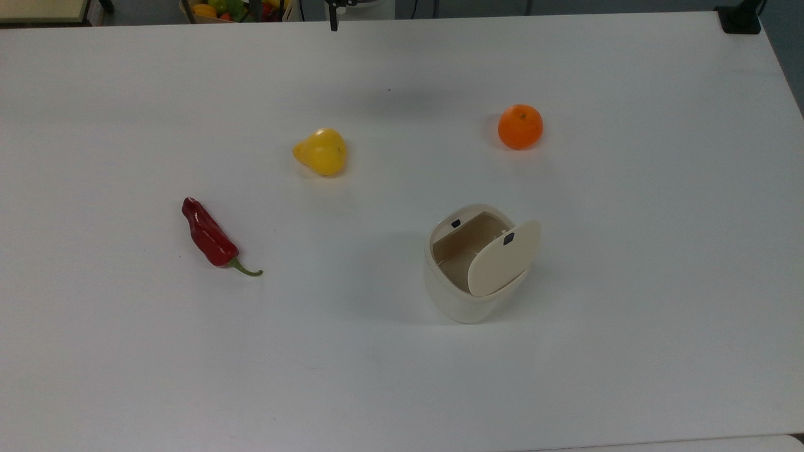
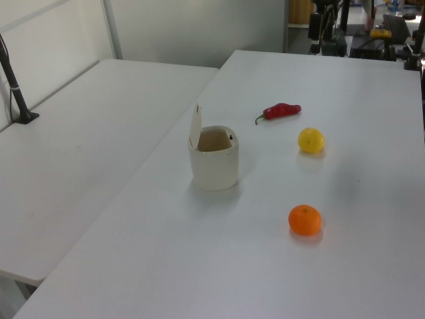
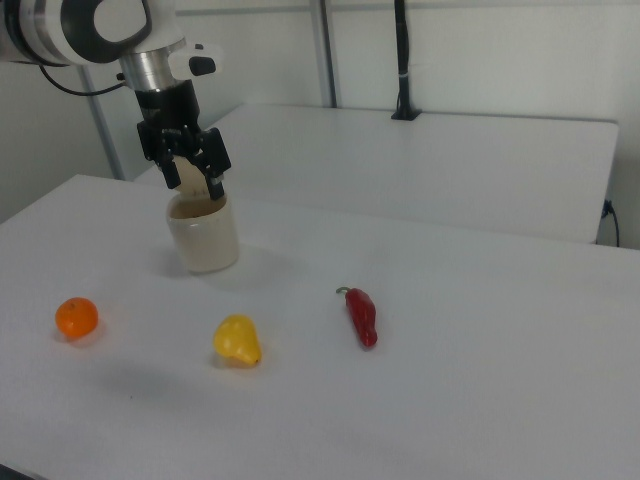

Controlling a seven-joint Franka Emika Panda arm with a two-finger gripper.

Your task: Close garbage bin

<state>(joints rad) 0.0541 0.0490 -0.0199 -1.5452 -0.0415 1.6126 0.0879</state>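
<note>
The garbage bin [image 1: 461, 295] is a small cream tub standing right of the table's middle in the top view. Its beige lid [image 1: 504, 258] is tipped up on edge, so the inside shows. The bin [image 2: 214, 166] stands with its lid [image 2: 195, 126] upright near the left view's middle. In the right view, my gripper [image 3: 193, 185] hangs open at the upper left, its black fingers [image 3: 215, 172] spread, and it overlaps the lid above the bin [image 3: 205, 240]. The top view shows nothing touching the bin.
An orange [image 1: 520, 126] lies beyond the bin, a yellow pear-shaped fruit [image 1: 321, 151] to the top view's left of it, and a red chilli pepper [image 1: 209, 236] further left. A second white table [image 2: 80, 153] adjoins. A black post base [image 1: 741, 19] sits at a far corner.
</note>
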